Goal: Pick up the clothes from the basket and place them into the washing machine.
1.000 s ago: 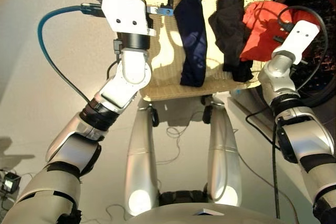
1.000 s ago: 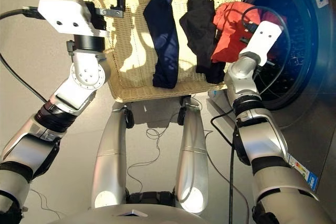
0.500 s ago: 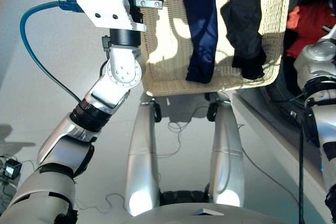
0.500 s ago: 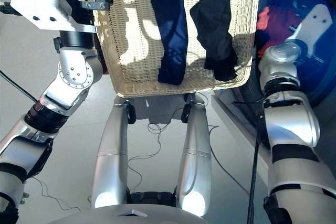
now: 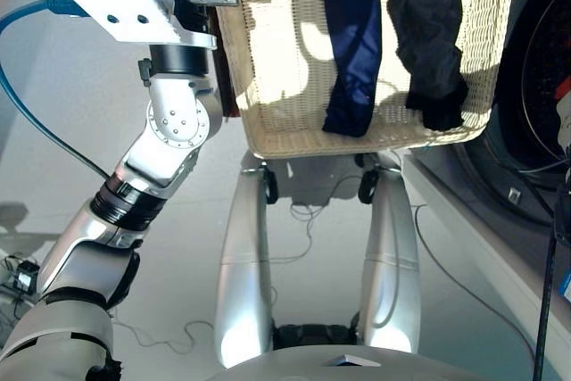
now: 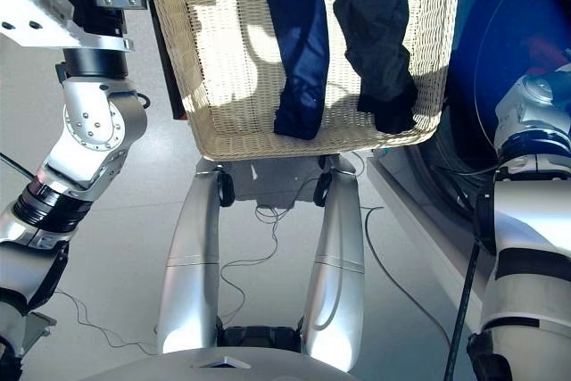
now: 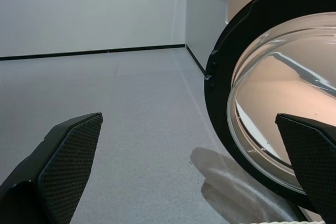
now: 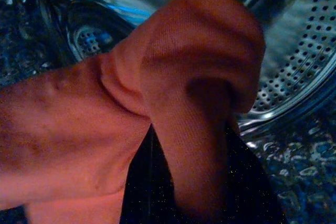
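Right gripper: its fingers show at the bottom of the right wrist view, on either side of the coral red garment point(image 8: 157, 103), which fills that view bunched directly in front of the camera; it appears to be held, though the grip itself cannot be confirmed. Behind the cloth lies the perforated steel drum point(image 8: 310, 61) of the washing machine point(image 6: 508, 33), so the garment sits at or inside the drum opening. From the head views only the right arm's elbow and forearm show, reaching toward the machine at the right edge.

Left gripper point(image 7: 189, 171): the two black fingers point(image 7: 63, 166) stand wide apart with nothing between them. Beyond them are grey floor and the black-rimmed glass porthole door point(image 7: 273, 93), swung open. In the head views the left arm is raised beside the left rim of the basket, not touching the clothes.

Cream-white wicker basket point(image 5: 277, 60): it holds two garments. The navy blue garment point(image 5: 355, 42) lies lengthwise near the middle; the black garment point(image 5: 430, 33) lies just beside it on the side toward the washing machine. The two run roughly parallel, close but apart.
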### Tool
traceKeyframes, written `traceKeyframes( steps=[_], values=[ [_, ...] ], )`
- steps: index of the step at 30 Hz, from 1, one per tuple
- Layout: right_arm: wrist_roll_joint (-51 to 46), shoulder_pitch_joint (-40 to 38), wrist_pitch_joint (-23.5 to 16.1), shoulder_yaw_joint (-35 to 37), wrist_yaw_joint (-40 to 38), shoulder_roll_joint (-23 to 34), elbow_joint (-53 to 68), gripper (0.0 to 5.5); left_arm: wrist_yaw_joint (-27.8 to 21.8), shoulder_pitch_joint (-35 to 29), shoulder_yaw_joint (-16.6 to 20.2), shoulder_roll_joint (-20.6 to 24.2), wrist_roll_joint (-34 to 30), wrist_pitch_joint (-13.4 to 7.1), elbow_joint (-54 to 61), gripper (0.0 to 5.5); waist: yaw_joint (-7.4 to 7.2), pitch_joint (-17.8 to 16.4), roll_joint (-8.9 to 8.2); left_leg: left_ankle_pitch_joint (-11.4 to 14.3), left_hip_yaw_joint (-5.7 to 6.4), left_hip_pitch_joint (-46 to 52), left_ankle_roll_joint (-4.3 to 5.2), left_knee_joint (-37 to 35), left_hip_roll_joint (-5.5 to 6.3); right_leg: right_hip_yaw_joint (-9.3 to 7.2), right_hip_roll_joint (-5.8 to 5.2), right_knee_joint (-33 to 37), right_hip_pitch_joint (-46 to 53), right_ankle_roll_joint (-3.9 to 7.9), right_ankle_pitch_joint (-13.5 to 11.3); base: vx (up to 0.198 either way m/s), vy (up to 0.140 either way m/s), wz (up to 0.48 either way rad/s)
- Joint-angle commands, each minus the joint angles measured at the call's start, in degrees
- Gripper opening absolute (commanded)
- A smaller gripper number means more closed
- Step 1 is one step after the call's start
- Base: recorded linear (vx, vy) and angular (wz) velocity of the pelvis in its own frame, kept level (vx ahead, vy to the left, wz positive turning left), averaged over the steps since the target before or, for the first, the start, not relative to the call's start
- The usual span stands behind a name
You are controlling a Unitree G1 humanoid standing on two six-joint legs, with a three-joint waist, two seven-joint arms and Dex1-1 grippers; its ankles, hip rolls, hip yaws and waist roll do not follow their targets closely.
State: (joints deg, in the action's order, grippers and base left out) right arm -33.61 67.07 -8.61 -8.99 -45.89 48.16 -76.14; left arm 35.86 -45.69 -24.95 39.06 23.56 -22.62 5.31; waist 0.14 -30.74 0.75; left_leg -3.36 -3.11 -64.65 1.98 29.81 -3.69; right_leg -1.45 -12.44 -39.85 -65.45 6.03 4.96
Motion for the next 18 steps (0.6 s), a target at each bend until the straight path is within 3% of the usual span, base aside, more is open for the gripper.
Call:
traceKeyframes(
  steps=[1, 6, 9, 12, 18],
  values=[
    [-2.87, 1.29, -2.77, -2.13, 1.36, 5.93, 1.63, 5.5, -1.06, 1.46, 4.38, -1.72, 1.14, -4.92, 6.66, 5.5, -1.74, 0.95, 4.36, 7.65, -1.08, 1.85, 0.75, 4.66, -1.0, 1.87, 2.43, 5.52, 0.53, 0.76, -3.14, 0.0, 0.0, 0.0],
    [-3.22, -1.13, -5.4, -2.44, 3.57, 1.49, 6.56, 5.5, -0.77, 0.49, 4.47, -3.3, 0.53, -4.11, 5.43, 5.5, -2.41, 0.95, 3.58, 7.62, -1.18, 2.12, 0.81, 4.57, -1.04, 1.89, 2.69, 5.58, 0.77, 0.58, -3.11, 0.0, 0.0, 0.0],
    [-5.44, -3.45, -9.44, -1.42, 4.37, -2.56, 13.29, 5.5, -0.24, -0.89, 4.27, -5.1, -0.55, -3.27, 3.48, 5.5, -3.09, 0.95, 3.01, 7.72, -1.42, 2.5, 0.86, 4.61, -1.1, 2.13, 3.01, 5.26, 0.81, 0.43, -2.98, 0.0, 0.0, 0.0],
    [-5.6, -9.13, -13.85, -0.16, 5.1, -9.32, 26.36, 5.5, 1.0, -2.79, 3.96, -7.75, -2.6, -1.78, -0.2, 5.5, -4.57, 0.95, 1.94, 8.05, -2.18, 3.76, 1.04, 4.9, -1.54, 2.28, 3.21, 4.73, 1.52, 0.25, -2.61, 0.0, 0.0, 0.0],
    [0.08, -19.32, -16.21, -0.34, 7.3, -17.35, 41.36, 5.5, 1.22, -7.21, 1.67, -10.5, -5.08, -0.17, -7.13, 5.5, -5.91, 0.95, 0.56, 8.01, -2.74, 6.26, 0.91, 4.68, -1.84, 2.47, 3.43, 4.82, 3.56, 0.13, -2.41, 0.0, 0.0, 0.0]
  ],
)
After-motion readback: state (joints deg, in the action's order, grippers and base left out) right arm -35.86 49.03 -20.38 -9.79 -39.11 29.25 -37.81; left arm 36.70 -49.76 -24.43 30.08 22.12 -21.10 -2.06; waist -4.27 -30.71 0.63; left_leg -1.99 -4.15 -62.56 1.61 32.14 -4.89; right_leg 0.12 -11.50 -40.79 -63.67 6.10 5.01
